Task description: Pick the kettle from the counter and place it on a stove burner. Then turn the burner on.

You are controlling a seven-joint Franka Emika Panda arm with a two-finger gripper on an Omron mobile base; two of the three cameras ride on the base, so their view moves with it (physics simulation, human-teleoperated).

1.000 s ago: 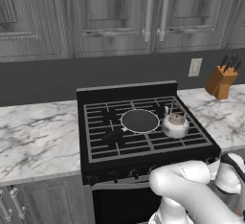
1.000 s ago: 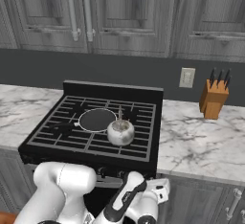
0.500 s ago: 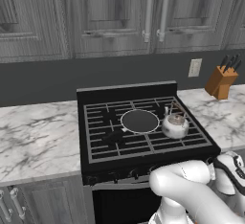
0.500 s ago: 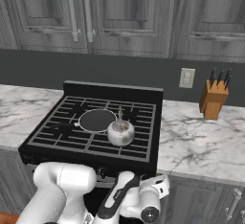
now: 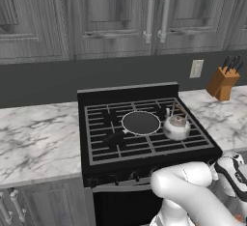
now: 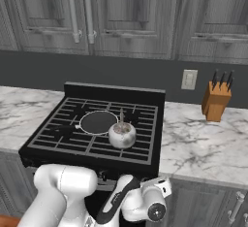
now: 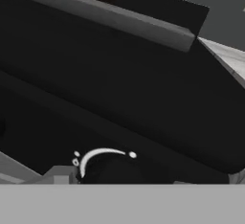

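Kettle (image 5: 176, 127) found standing upright on the stove burner (image 5: 185, 133), on the grate bars in the right half of the cooktop, just right of the round dark disc (image 5: 140, 122) at the centre; confirmed from the right base view, kettle (image 6: 122, 134) beside disc (image 6: 98, 122). Free of the robot, nothing touching it. First part of the task judged complete: off the counter (image 5: 34, 138) and placed. Remaining: burner to be turned on. Arm folded low in front of the stove's front edge, wrist (image 6: 147, 205) below the level of the cooktop. Hand view close against the black stove front, with a dark knob (image 7: 112, 170) ringed by a white arc with dots at the bottom of that view; judged to be the approach to the control, contact not established. Jaw state not determinable: fingertips indistinct against the dark panel. Knife block (image 5: 221, 82) at the rear of the right-hand counter, well apart from the work.
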